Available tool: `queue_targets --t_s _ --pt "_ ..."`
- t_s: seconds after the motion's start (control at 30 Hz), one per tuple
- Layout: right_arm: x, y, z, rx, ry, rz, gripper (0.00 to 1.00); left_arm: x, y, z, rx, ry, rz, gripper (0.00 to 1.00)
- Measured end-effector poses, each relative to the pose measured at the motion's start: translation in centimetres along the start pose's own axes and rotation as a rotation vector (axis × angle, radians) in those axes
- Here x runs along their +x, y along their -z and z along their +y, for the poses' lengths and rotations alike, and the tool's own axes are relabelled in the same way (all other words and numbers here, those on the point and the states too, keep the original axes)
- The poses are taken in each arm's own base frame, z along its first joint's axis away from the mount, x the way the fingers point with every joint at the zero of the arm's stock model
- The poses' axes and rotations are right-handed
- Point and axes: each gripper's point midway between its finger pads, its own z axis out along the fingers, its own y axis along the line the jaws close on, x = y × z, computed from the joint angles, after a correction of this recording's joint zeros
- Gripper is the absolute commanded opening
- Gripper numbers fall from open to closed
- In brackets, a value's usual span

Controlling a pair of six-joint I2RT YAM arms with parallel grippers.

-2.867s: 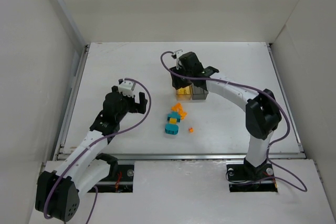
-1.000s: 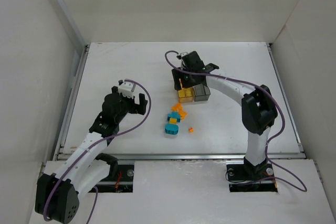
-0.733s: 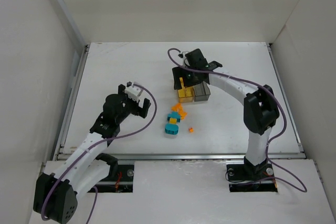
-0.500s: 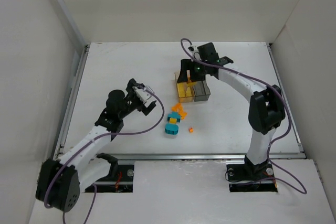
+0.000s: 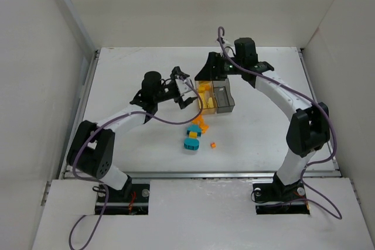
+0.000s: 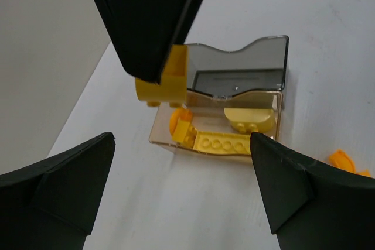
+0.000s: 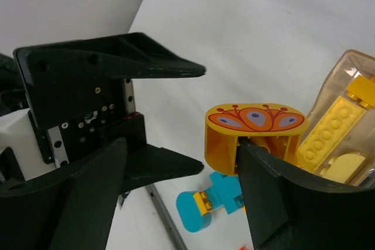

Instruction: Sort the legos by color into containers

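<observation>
Orange oval lego (image 7: 255, 130), printed peacock-feather motif, against right claw (image 7: 181, 143) finger

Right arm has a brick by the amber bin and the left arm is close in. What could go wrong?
The oval yellow-orange brick sits off-centre between the right gripper's fingers, at the amber bin's edge, so it may fall outside. The open left gripper crowds it; they could collide.

An orange oval lego (image 7: 255, 126) with a patterned top seemingly clings to one dark finger (image 7: 278, 206), near the amber bin (image 7: 343, 77).
</observation>
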Motion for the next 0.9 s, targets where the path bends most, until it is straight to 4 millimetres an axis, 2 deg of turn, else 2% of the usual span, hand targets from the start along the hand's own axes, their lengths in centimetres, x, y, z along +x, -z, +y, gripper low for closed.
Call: queue_targets --t_s 0.2,0.33,0.47,0.63,0.67,0.77,0.8,0.9 --pt "0.3 0.4 -0.1 -0.040 -0.024 0.011 0.79 -1.9 -3.2 0.8 0.026 -0.011 -0.053 0.98" --pt "0.5 0.7 -0.4 -0.053 -0.033 0.014 0.79 -2.4 -4.3 0.4 0.043 -0.003 -0.068 0.89" --pt "1.0 0.7 -0.6 -0.061 -0.052 0.026 0.78 -2.0 -5.1 0.2 0.055 0.010 -0.063 0.76" --pt "1.4 0.6 -0.6 -0.074 -0.064 0.034 0.76 -1.5 -5.8 0.4 0.049 0.035 -0.055 0.41" --pt "1.4 0.6 -0.6 -0.075 -0.064 0.034 0.76 -1.4 -5.8 0.5 0.048 0.040 -0.054 0.30" --pt "1.2 0.7 -0.6 -0.077 -0.058 0.024 0.76 -1.5 -5.9 0.3 0.050 0.049 -0.056 0.11" --pt "1.2 0.7 -0.6 -0.076 -0.059 0.023 0.76 -1.5 -6.0 0.3 0.048 0.053 -0.056 0.00" --pt "1.3 1.1 -0.8 -0.068 -0.062 0.017 0.76 -1.5 -6.0 0.2 0.045 0.063 -0.054 0.00"
